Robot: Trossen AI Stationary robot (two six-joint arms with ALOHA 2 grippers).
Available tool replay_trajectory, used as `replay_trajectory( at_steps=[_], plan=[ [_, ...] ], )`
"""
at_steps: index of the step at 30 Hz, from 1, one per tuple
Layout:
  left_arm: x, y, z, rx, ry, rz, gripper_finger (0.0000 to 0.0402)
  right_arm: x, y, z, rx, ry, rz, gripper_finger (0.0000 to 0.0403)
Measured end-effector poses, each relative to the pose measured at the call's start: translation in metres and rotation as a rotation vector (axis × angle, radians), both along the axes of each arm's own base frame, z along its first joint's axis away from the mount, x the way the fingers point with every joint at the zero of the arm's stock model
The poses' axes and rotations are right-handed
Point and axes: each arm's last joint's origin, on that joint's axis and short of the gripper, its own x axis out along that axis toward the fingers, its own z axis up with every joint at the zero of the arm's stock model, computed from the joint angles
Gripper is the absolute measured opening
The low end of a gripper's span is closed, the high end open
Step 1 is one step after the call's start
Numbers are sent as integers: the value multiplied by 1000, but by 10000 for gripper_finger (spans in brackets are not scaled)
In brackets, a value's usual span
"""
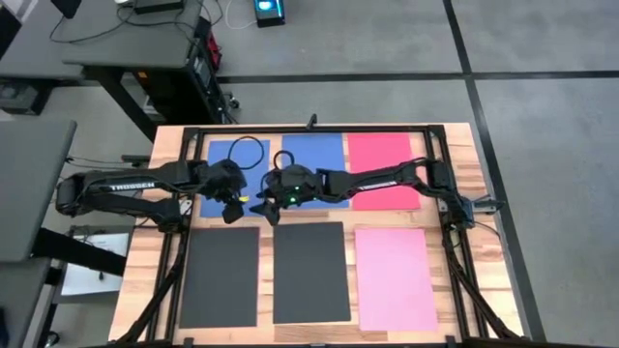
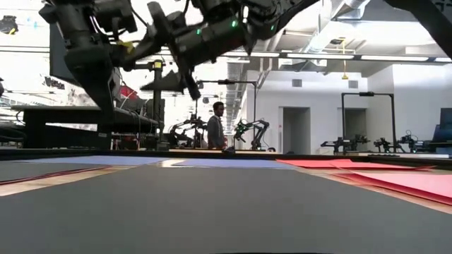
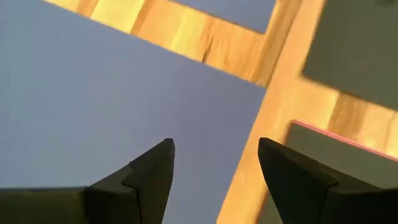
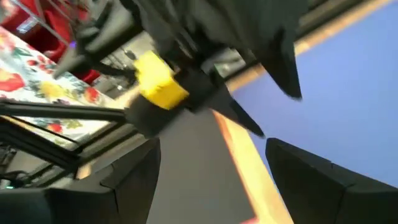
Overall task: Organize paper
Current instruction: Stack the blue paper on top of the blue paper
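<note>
Light wooden slatted table top (image 1: 460, 155), black metal frame around its edges. Grey desk (image 1: 135, 34) beyond the far-left corner, on a grey tiled floor (image 1: 542, 97). Small device with a lit cyan screen (image 1: 270, 11) on the floor. Low view: person standing (image 2: 215, 127) in the background room, grey doors in a white wall further along.
</note>
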Motion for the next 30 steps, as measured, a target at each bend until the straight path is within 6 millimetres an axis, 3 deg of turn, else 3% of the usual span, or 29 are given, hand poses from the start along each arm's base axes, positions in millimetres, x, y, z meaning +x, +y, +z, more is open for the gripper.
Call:
replay_trajectory(
  at_steps=[4, 9, 21, 30],
  plan=[
    [2, -3, 2, -3, 0, 0, 214, -8, 12, 27, -53, -57, 40, 279],
    [16, -4, 7, -6, 14, 14, 214, -16, 28, 47, -81, -87, 76, 279],
    [33, -20, -20, -45, 221, -26, 214, -36, 73, 73, -205, -84, 117, 279],
    [39, -22, -23, -32, 207, -60, 215, -40, 84, 70, -236, -36, 126, 279]
  ],
)
